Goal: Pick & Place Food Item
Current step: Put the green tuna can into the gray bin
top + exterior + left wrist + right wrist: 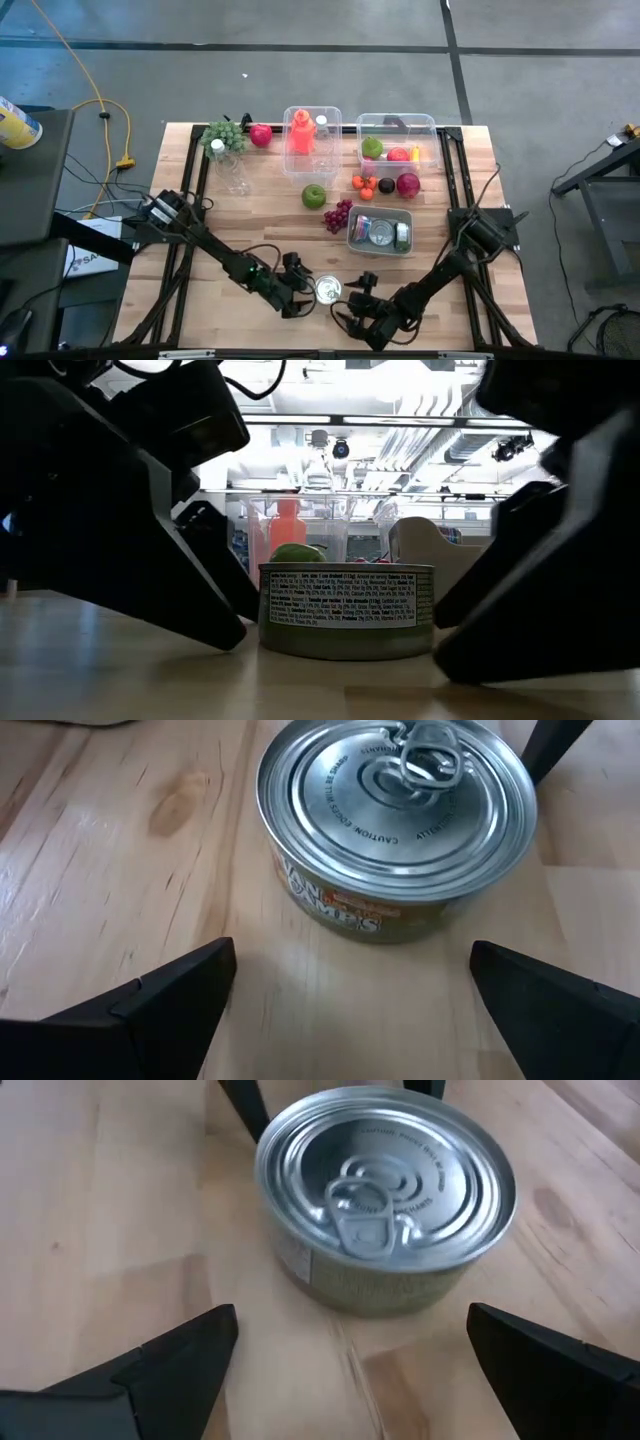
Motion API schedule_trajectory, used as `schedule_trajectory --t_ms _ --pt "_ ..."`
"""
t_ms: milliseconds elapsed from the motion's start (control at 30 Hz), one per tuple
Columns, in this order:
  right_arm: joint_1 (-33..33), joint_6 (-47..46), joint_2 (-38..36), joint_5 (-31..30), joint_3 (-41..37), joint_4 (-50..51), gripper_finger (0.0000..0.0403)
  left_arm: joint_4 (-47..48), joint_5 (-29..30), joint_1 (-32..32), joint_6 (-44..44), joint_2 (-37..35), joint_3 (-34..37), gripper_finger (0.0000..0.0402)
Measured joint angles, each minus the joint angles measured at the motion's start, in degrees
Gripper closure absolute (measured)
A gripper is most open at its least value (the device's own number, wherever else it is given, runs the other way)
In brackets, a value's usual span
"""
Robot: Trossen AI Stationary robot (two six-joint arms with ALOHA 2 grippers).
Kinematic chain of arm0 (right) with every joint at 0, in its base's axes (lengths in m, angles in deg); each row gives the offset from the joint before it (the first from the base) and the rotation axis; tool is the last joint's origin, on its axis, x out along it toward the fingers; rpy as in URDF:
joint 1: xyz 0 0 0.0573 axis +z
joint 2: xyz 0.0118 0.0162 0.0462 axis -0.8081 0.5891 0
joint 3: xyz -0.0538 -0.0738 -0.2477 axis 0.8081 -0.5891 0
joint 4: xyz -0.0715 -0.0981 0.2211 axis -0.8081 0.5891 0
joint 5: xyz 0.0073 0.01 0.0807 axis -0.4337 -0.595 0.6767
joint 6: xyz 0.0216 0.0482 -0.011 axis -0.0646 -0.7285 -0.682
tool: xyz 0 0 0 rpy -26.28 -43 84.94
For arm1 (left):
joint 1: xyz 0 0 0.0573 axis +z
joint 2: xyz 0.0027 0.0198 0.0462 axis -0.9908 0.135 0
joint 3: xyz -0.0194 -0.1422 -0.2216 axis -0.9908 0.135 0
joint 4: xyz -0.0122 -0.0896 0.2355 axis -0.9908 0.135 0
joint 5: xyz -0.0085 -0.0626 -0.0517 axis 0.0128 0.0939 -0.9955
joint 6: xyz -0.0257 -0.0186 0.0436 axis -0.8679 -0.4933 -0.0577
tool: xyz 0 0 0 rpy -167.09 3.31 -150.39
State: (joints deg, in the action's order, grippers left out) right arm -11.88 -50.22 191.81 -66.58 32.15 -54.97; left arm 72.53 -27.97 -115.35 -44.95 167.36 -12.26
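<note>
High view: I've got the can (328, 290) upright at the table's (260, 210) near edge, btwn left gripper (300, 287) and right gripper (357, 296); both spread wide, neither touching it.

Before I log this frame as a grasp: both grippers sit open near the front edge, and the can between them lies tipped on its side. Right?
Not quite. The can stands upright, its pull-tab lid facing up, as the left wrist view shows. The rest holds: the left gripper and the right gripper are open on either side of it near the table's front edge.
</note>
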Motion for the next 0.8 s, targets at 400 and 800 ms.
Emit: schedule_trajectory --t_ms 400,800 --pt "-4.3 1.5 0.1 3.3 0.0 -2.5 0.0014 -4.5 -1.5 1.0 2.0 0.3 0.2 0.0004" --pt "-5.4 18.2 0.2 2.7 -0.1 -11.7 0.0013 -5.7 -5.5 2.3 0.9 0.2 0.2 0.0004"
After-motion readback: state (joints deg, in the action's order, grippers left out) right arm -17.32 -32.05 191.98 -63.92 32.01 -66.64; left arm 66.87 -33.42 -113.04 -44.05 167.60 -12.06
